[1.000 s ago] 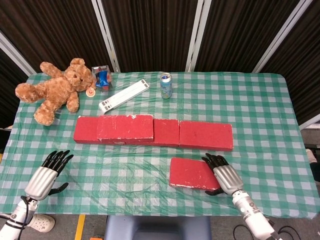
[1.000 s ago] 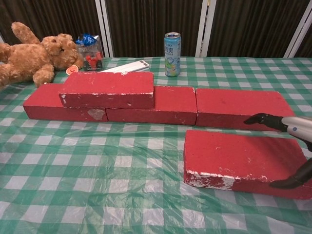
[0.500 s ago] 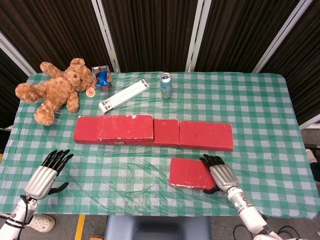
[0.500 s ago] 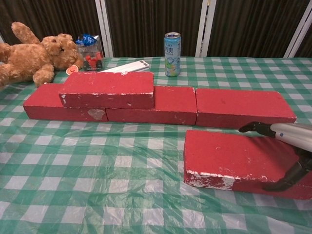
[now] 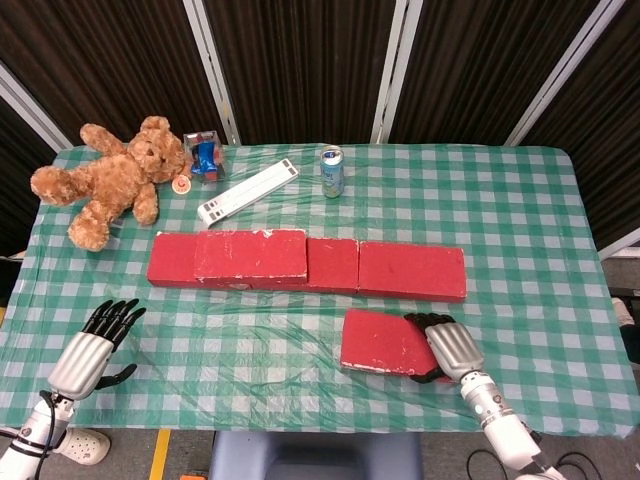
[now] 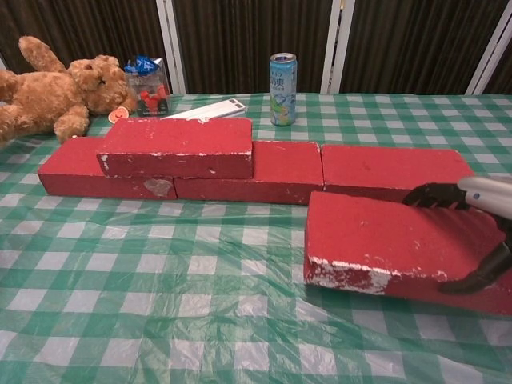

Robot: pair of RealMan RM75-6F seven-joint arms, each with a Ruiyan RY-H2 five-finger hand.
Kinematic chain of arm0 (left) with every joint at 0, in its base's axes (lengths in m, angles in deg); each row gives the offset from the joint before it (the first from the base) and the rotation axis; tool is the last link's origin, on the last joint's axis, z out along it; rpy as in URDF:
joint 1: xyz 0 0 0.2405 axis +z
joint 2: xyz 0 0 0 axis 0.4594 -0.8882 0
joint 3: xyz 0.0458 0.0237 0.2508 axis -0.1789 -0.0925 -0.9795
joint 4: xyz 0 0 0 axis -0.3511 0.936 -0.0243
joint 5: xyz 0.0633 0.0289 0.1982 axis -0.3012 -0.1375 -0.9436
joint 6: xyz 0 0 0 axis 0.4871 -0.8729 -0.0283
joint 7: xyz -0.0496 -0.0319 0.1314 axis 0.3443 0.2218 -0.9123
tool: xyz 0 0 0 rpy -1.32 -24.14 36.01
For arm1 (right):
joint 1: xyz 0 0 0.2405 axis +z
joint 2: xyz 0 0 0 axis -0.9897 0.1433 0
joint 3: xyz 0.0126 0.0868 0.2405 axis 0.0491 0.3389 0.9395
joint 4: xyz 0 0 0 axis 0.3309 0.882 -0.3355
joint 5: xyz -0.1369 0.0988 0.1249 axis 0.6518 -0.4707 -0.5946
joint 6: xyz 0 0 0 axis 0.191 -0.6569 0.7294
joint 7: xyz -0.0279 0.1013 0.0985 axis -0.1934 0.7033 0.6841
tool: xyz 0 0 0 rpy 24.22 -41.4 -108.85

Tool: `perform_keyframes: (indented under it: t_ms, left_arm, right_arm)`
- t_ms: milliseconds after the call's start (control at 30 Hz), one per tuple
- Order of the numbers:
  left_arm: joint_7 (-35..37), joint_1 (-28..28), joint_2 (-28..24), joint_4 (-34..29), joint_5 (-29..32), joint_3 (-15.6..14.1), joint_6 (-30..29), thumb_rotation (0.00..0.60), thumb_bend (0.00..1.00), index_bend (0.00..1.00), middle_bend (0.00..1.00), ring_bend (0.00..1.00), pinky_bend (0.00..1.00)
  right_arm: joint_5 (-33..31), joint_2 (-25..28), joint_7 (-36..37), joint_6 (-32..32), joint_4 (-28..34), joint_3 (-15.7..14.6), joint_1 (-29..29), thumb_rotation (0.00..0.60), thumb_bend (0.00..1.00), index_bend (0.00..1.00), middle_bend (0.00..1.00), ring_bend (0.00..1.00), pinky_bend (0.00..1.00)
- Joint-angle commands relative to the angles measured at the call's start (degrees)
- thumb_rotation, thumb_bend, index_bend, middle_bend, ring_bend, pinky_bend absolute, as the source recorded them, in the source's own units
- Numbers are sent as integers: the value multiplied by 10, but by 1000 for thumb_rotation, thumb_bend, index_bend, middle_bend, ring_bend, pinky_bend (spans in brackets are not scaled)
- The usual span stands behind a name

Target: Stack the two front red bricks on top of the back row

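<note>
A loose red brick (image 5: 385,342) (image 6: 384,244) sits at the front right, lifted slightly off the tablecloth. My right hand (image 5: 447,347) (image 6: 474,232) grips its right end, fingers against the far side and thumb against the near side. Behind it runs the back row of red bricks (image 5: 405,270) (image 6: 392,173), with one red brick (image 5: 250,254) (image 6: 178,147) stacked on its left part. My left hand (image 5: 92,346) rests open near the front left table edge, holding nothing; the chest view does not show it.
A teddy bear (image 5: 108,180) (image 6: 48,92) lies at the back left beside a small toy pack (image 5: 203,155) (image 6: 146,85). A white flat box (image 5: 248,191) and a drink can (image 5: 332,171) (image 6: 282,78) stand behind the brick row.
My right hand has closed on the loose brick's right end and raised it; the brick now sits higher and tilted. The left hand has not moved.
</note>
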Motion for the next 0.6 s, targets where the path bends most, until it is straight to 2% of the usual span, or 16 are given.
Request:
perform_keyframes:
  t_ms: [33,167,267,333,433,500,600]
  left_arm:
    - [-4,2,0,-1,-1,2,-2,600,246,0,0,0,5]
    - [-13,4,2,-2,1,6,1,600,244,0,0,0,5]
    - [-21,5,4,-3,2,10,2,600,247,0,0,0,5]
    - [-26,6,5,-2,6,13,3,600,246,0,0,0,5]
    - [-36,7,9,0,12,17,7,600,246,0,0,0,5]
    - [-43,8,12,3,18,21,12,600,247,0,0,0,5]
    - [-53,9,16,6,27,26,19,600,246,0,0,0,5]
  right_arm:
    - [30,55,27,19,61,25,4,600,92,546,373,313,393]
    - [14,96,28,1,94,74,42,600,93,546,375,314,393]
    - [-28,118,17,-42,74,116,93,600,94,550,380,317,393]
    - [-51,123,14,-71,47,136,126,600,99,556,383,323,392]
    - [-62,134,71,-150,-8,159,167,600,103,557,384,323,391]
    - [-46,138,101,-192,-59,164,188,600,105,558,384,324,389]
    - [-20,129,128,-219,-131,158,206,600,107,556,384,324,393]
